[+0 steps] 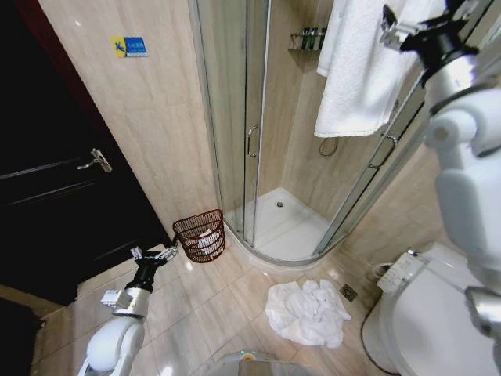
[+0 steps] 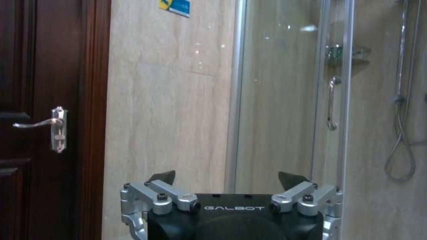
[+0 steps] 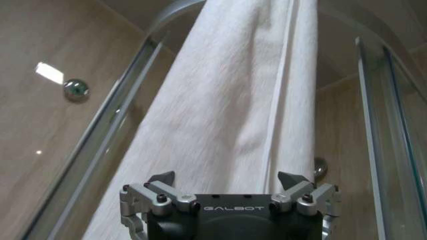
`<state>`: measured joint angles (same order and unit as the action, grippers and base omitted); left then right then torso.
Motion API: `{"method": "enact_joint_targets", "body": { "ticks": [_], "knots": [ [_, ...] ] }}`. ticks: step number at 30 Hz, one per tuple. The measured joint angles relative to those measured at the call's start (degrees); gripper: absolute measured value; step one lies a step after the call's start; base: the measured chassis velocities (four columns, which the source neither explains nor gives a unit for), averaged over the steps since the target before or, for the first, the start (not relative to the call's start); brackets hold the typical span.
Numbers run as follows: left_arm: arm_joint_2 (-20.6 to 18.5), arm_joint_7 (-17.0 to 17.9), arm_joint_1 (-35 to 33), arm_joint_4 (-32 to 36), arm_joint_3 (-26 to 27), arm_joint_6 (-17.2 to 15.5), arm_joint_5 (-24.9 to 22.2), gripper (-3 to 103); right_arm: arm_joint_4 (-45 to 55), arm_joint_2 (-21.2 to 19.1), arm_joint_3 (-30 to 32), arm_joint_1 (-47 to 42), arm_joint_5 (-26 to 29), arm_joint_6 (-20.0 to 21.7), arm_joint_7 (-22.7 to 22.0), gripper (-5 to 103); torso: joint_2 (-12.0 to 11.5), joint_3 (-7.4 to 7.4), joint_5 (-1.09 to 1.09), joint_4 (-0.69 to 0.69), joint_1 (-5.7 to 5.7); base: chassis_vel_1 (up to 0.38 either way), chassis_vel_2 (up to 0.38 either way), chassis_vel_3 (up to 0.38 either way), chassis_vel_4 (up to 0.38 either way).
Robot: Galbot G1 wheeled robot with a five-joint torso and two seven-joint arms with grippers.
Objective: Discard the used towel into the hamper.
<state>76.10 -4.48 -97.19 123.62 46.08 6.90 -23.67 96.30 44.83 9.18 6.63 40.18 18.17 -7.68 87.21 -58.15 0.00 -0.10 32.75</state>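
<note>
1. right gripper (image 1: pixel 391 27) is raised high at the top right of the head view, right up against the hanging white towel (image 1: pixel 360 63) on the shower enclosure.
2. right wrist view: fingers (image 3: pixel 162 178) spread apart, nothing between them; the towel (image 3: pixel 240 115) hangs just ahead of the fingertips (contact can't be told).
3. left gripper (image 1: pixel 151 254) sits low at the lower left, above the tiled floor (image 1: pixel 196 313), just beside the hamper (image 1: pixel 200 235) but not touching it.
4. left wrist view: left gripper (image 2: pixel 227 177) has its fingers (image 2: pixel 163 176) open wide, empty, facing the beige wall and the glass shower door (image 2: pixel 280 100).
5. hamper stands on the floor against the wall, beside the shower tray (image 1: pixel 282 227); something white lies inside it (can't tell what).
6. a second white towel, crumpled (image 1: pixel 307 312), lies on the floor in front of the shower tray, between the hamper and the toilet (image 1: pixel 423 321), apart from both.
7. dark door (image 1: pixel 55 180) with a metal handle (image 1: pixel 95 161) is on the left, shut.
</note>
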Motion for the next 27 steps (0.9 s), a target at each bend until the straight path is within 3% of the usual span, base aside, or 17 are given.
{"method": "enact_joint_targets", "body": {
  "ticks": [10, 14, 18, 27],
  "knots": [
    [0.63, -0.88, -0.63, -0.53, 1.64, 1.30, -1.33, 100, -10.24, 9.09, -9.03, 17.99, 1.07, 2.54, -1.28, 100, 0.00, 0.00, -0.04, 0.04, 0.00, 0.000, 0.000, 0.000, 0.000],
    [0.61, -1.20, -0.82, -0.68, 2.09, 1.61, -1.85, 100, -11.87, 10.45, -10.36, 20.86, 0.76, 3.26, -1.65, 100, 0.00, 0.01, -0.02, 0.01, -0.01, 0.000, 0.000, 0.000, 0.000],
    [0.34, -1.92, -1.12, -1.51, 3.07, 2.58, -3.13, 100, -15.51, 13.72, -12.84, 27.31, -0.42, 8.01, -6.09, 100, 0.00, 0.01, -0.01, 0.00, -0.02, 0.000, 0.000, 0.000, 0.000],
    [0.07, -2.47, -1.42, -2.90, 4.06, 4.26, -4.40, 100, -20.01, 16.90, -15.05, 31.97, -4.07, 12.56, -12.12, 100, 0.00, 0.01, 0.00, 0.00, -0.01, 0.000, 0.000, 0.000, 0.000]
  ]
}}
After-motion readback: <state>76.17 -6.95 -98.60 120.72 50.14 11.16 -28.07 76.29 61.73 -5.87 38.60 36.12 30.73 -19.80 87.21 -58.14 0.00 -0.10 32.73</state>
